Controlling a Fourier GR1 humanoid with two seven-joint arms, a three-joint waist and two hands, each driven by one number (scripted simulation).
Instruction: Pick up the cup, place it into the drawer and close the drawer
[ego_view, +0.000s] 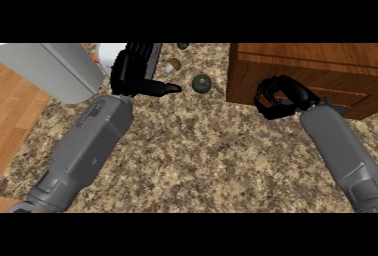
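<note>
Pressing against the brown wooden drawer unit (310, 70), the curled, empty right hand (280, 97) is judged to be closing it; the left hand (136, 75) is held open, well apart.

A speckled brown and beige stone counter (207, 150) fills most of the view. A wooden floor (22, 115) of orange-brown planks shows along the left edge, and again in a small patch at the lower left corner. A pale grey rounded unit (52, 67) lies at upper left, overlapping both floor and counter edge. A brown wooden cabinet (310, 62) stands on the counter at upper right, with horizontal grain and a recessed panel on its front face. Its left side is darker than its top. Lighting is even, with soft shadow under the cabinet's lower edge. No walls or windows are in view.
</note>
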